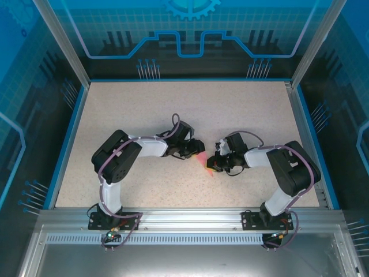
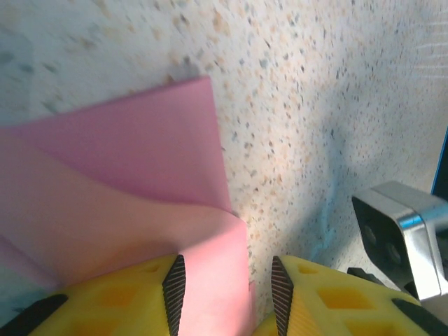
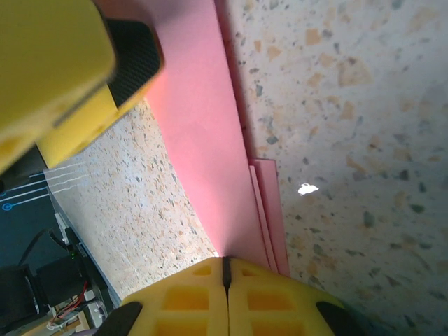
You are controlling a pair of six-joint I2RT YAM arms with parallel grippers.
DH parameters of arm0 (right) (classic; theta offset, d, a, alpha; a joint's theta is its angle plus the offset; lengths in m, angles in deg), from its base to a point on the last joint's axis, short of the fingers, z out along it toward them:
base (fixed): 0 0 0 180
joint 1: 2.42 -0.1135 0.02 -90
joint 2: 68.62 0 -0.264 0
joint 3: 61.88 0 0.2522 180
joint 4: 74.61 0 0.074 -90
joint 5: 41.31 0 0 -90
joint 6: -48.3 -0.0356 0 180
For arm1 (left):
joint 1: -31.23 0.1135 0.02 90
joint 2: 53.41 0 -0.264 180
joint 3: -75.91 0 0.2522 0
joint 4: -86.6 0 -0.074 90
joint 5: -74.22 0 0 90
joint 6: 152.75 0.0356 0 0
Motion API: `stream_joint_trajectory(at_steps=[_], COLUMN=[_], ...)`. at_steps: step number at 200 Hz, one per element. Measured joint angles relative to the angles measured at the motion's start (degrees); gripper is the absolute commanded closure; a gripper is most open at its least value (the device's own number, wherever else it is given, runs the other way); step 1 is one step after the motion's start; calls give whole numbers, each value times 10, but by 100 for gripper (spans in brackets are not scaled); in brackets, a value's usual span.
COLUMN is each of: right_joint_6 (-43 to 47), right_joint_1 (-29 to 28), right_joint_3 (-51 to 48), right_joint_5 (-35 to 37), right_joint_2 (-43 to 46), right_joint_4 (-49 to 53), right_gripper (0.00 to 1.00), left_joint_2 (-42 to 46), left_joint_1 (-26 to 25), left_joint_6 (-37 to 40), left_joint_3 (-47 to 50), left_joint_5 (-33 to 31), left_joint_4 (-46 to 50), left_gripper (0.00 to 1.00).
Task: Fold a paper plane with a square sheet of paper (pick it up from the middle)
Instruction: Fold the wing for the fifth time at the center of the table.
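**Mid-fold: right gripper pins the paper, left gripper set around a raised flap**

The sheet of paper [image 1: 206, 165] lies near the middle of the desk [image 1: 144, 109], between the two arms, which reach in towards each other from either side. It is no longer a flat square: the right wrist view shows several pink layers stacked along one edge, and the left wrist view shows a flap curving up off the speckled surface.

The right gripper [image 3: 224, 269] has its jaws pressed fully together, and the pink strip runs straight out from the seam between them, so it looks clamped on one end of the paper. The left gripper [image 2: 227, 283] stands part-way open. Its ribbed pads [image 2: 173, 290] sit apart with the lifted edge of the flap lying in the gap, nearer the right-hand pad. No pinch on the paper shows there.

I judge this to be one of the late folds, with the plane's narrow dart shape largely made. The right side acts as the anchor while the left side takes charge of the flap.

The next move likely calls for the left jaws to open and draw back from the paper. The anchored end must not shift, and the pull must be light, since thin paper could slip or buckle
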Motion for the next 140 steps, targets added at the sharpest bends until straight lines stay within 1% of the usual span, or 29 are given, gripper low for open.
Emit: stream_joint_trajectory(at_steps=[97, 140], right_joint_6=[8, 12], right_joint_1=[4, 8], right_joint_3=[0, 1], right_joint_5=[-10, -24], right_joint_2=[-3, -9], right_joint_4=[0, -2], right_gripper=[94, 94], left_joint_2=[-4, -4], left_joint_1=[62, 80], left_joint_6=[16, 42], left_joint_3=[-20, -44], left_joint_5=[0, -18], left_joint_4=[39, 85], left_gripper=[59, 59])
